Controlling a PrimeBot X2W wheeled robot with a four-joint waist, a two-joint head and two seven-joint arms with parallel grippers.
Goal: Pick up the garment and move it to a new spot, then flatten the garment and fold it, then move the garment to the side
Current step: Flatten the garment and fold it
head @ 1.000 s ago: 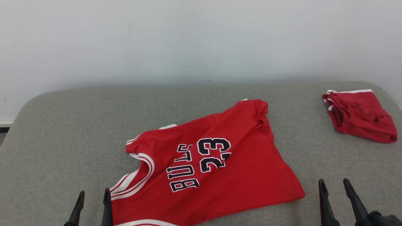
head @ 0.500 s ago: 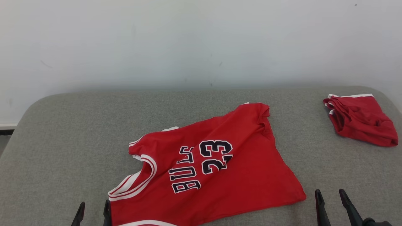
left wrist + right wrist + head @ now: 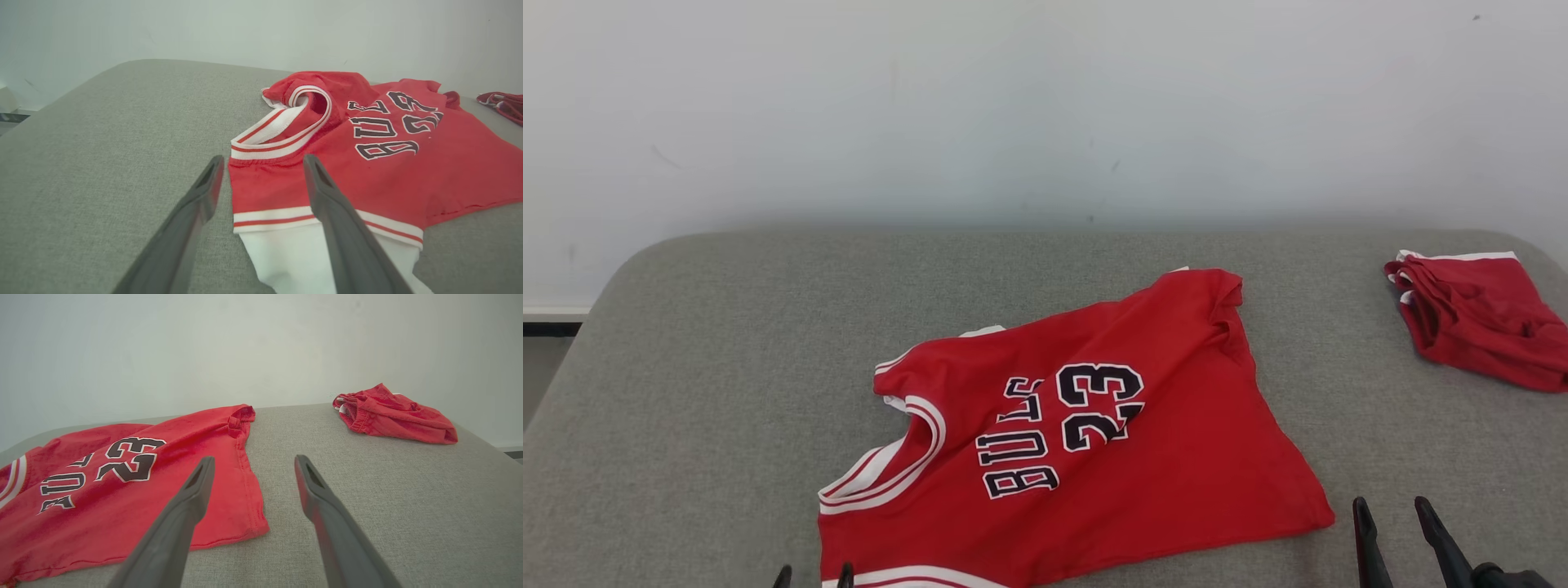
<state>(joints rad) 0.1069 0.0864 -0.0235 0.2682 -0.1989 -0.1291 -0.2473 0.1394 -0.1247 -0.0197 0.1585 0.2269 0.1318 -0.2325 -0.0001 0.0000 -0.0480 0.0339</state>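
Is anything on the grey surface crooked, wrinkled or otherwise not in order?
Yes. The red jersey lies askew on the grey surface, its far corner bunched. A second red garment sits crumpled near the right edge.

The left claw (image 3: 815, 570) and right claw (image 3: 1389, 503), fingers spread wide, both empty.

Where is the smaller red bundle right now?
In the head view the smaller red bundle lies at the far right of the grey cushion, near the wall, apart from the red jersey and ahead of the right gripper.
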